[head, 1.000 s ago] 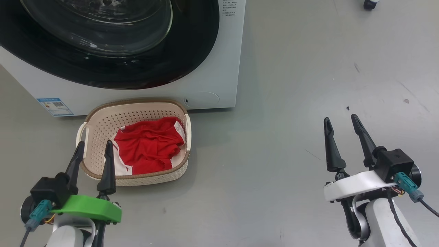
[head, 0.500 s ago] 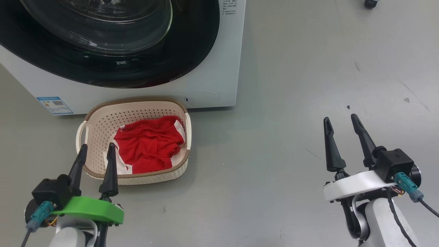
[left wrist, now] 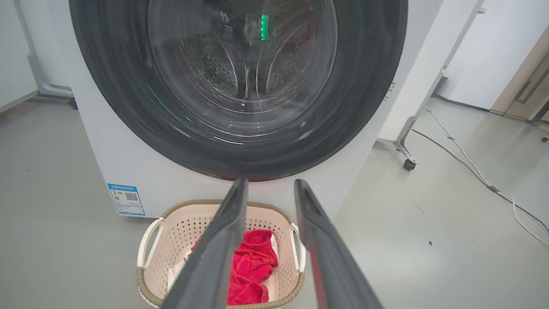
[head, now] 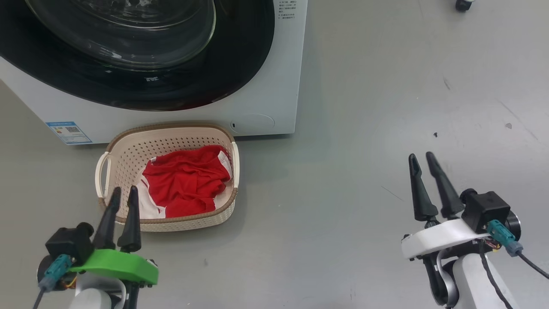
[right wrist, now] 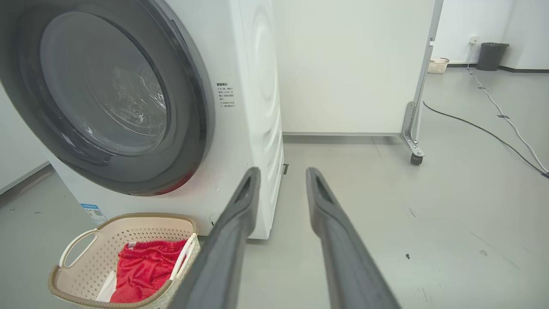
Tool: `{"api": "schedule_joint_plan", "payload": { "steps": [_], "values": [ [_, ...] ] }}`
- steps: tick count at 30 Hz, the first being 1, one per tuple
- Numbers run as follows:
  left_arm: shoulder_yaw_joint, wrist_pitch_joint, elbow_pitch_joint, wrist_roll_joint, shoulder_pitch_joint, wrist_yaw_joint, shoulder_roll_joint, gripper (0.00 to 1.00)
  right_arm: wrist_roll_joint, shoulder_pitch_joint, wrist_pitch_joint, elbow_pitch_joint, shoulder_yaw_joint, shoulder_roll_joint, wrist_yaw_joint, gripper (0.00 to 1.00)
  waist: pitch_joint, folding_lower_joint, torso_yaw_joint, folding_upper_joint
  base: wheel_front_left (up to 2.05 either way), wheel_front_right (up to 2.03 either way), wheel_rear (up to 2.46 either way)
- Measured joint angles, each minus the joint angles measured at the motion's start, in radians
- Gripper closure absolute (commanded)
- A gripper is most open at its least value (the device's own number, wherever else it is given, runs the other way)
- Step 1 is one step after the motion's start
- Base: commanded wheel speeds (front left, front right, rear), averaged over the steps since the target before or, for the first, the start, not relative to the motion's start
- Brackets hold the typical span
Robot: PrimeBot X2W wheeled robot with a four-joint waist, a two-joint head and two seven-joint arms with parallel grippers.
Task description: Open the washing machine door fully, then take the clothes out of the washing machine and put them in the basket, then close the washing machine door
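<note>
A grey floor point(head: 364, 86) carries small dark specks point(head: 435, 134). A white panel point(right wrist: 351, 64) stands on a castor point(right wrist: 415, 159). Black and white cables point(right wrist: 484, 128) lie across the floor, and a black bin point(right wrist: 491, 56) stands by the far wall.

Your head view is mostly grey floor point(head: 343, 171) with a few dark specks. Up top you get the washing machine point(head: 285, 86) in plain white, its door point(head: 171, 81) a glossy black ring round clear glass, plus a little blue label point(head: 68, 132) at the left. The basket point(head: 180, 143) is cream, dotted with rows of small holes, with a brown woven-look rim. The clothes point(head: 184, 182) in it are bright red with white trim. Your left gripper point(head: 125, 189) has dark fingers on a lime green mount point(head: 116, 264), your right gripper point(head: 420, 155) dark fingers on white, both with teal plugs point(head: 60, 262).
</note>
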Motion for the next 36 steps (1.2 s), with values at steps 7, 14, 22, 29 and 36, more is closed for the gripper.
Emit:
{"api": "schedule_joint_plan", "payload": {
  "steps": [7,14,22,29,36],
  "values": [
    [-0.01,0.002,0.043,-0.014,0.024,0.0,-0.023,1.0,0.012,0.045,0.0,0.047,0.007,0.013,0.0,1.0,-0.001,0.0,0.0,0.0,0.0,0.0,0.0],
    [-0.01,0.012,0.032,-0.096,0.025,0.0,-0.024,1.0,0.092,0.061,0.0,0.028,0.012,0.013,0.004,1.0,-0.01,0.0,0.003,0.0,0.0,0.0,0.0],
    [0.0,0.042,0.028,-0.196,0.035,0.0,-0.026,1.0,0.231,0.066,0.019,0.021,-0.005,0.013,0.009,1.0,-0.03,0.0,0.011,0.0,0.0,0.0,0.0],
    [0.008,0.065,0.023,-0.281,0.035,0.0,-0.027,1.0,0.33,0.067,0.043,0.02,-0.022,0.01,0.01,1.0,-0.042,0.0,0.016,0.0,0.0,0.0,0.0],
    [0.02,0.086,0.017,-0.36,0.036,0.0,-0.027,1.0,0.431,0.067,0.064,0.02,-0.035,0.001,0.015,1.0,-0.055,0.0,0.02,0.0,0.0,0.0,0.0]
  ]
}}
